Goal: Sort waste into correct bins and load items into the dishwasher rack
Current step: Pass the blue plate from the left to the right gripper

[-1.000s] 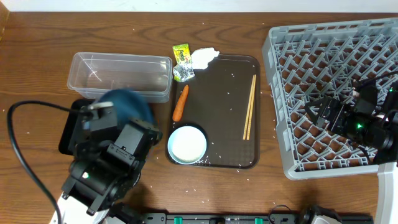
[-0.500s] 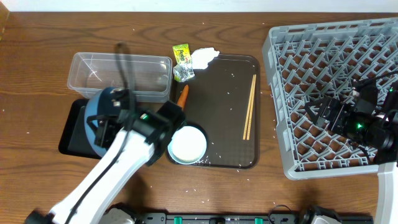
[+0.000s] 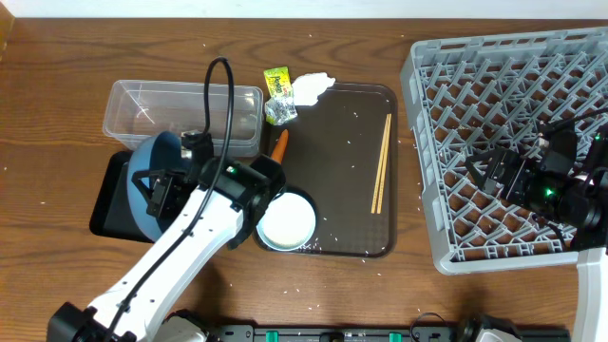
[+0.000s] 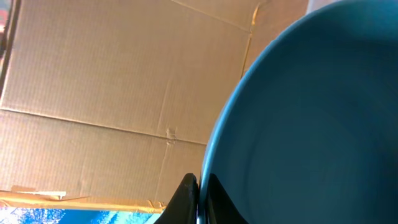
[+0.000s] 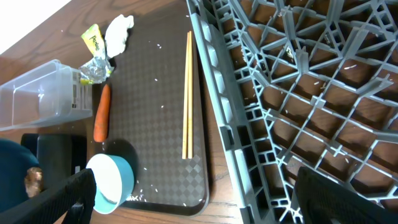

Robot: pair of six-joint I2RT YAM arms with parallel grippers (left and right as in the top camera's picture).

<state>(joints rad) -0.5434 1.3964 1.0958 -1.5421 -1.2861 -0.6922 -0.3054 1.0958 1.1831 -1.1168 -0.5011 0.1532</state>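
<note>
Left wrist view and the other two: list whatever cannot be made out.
Left wrist: blue dish fills the right half of the frame, cut off by its edges.
Overhead: black tray mostly covered by dish and left arm.
Right wrist: fingers blurred, cut off at bottom; brown lump too small to identify.

Dark-blue round dish (image 3: pixel 150 157) tilted over black tray (image 3: pixel 103 211), clear tub (image 3: pixel 180 109) behind, carrot (image 3: pixel 276 157) and chopsticks (image 3: pixel 381 163) lying flat, grey rack (image 3: pixel 503 142) right.
</note>
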